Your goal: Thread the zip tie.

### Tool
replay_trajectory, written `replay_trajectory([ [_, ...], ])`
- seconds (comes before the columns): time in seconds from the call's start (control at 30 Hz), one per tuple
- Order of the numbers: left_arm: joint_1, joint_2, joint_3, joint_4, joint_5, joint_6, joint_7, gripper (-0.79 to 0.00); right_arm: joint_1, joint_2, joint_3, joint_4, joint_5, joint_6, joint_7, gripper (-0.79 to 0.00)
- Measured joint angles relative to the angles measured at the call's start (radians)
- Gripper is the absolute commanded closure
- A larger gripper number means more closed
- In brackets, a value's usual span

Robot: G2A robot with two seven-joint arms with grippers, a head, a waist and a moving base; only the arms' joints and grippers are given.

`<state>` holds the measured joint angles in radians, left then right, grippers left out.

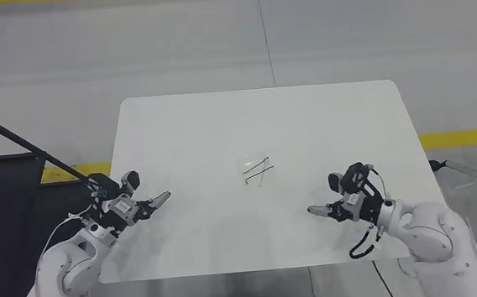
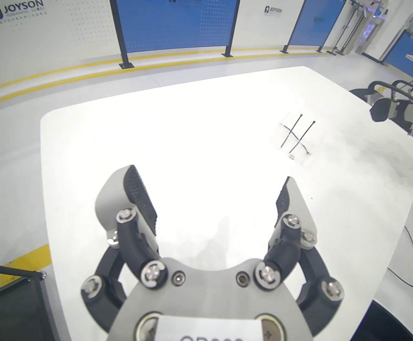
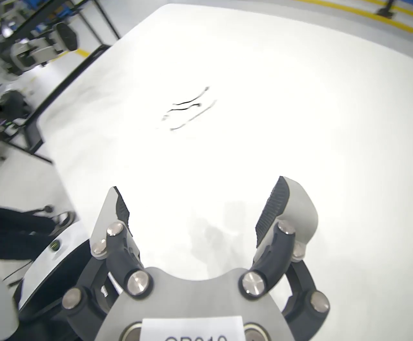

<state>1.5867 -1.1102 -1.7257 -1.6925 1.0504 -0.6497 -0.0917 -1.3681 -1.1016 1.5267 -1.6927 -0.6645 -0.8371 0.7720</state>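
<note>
Three thin black zip ties (image 1: 257, 170) (image 2: 291, 130) (image 3: 184, 103) lie crossed on a clear film patch (image 2: 317, 142) near the centre of the glossy white, round-cornered surface (image 1: 220, 133). In the top view the left jaws are at the surface's 8 o'clock edge, spread wide and empty. The right jaws, at 4 o'clock, are likewise spread and empty. Both have grey metal fingers faced with ribbed black pads (image 2: 140, 193) (image 3: 269, 206). Each wrist plate carries a white label (image 2: 206, 329) (image 3: 193, 327) with its print cut off.

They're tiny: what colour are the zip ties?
The zip ties are black; best seen in left wrist view.
</note>
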Motion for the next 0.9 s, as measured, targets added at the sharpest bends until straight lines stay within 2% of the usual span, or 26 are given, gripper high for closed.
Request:
replay_trajectory([
  [0.07, 0.003, 0.002, -0.010, -0.001, 0.008, -0.007, -0.006, -0.785, 0.003, 0.001, -0.002, 0.003, 0.061, -0.025, 0.053, -0.785],
  [0.2, 0.003, 0.002, -0.010, -0.002, 0.010, -0.006, -0.006, -0.785, -0.001, 0.000, 0.000, 0.000, 0.006, 0.002, 0.003, -0.785],
  [0.43, 0.004, 0.002, -0.010, -0.002, 0.009, -0.006, -0.006, -0.785, -0.002, 0.001, -0.006, -0.002, 0.007, -0.005, 0.009, -0.785],
  [0.57, -0.002, 0.002, 0.004, 0.005, -0.002, 0.004, -0.016, -0.785, 0.045, 0.002, -0.052, 0.034, 0.087, 0.019, 0.033, -0.785],
  [0.8, -0.016, 0.003, 0.022, 0.028, -0.082, -0.021, -0.036, -0.785, 0.280, 0.004, -0.180, 0.158, 0.418, 0.218, 0.338, -0.785],
  [0.9, -0.023, 0.005, 0.025, 0.034, -0.116, -0.045, -0.054, -0.785, 0.368, 0.001, -0.216, 0.214, 0.498, 0.287, 0.415, -0.785],
])
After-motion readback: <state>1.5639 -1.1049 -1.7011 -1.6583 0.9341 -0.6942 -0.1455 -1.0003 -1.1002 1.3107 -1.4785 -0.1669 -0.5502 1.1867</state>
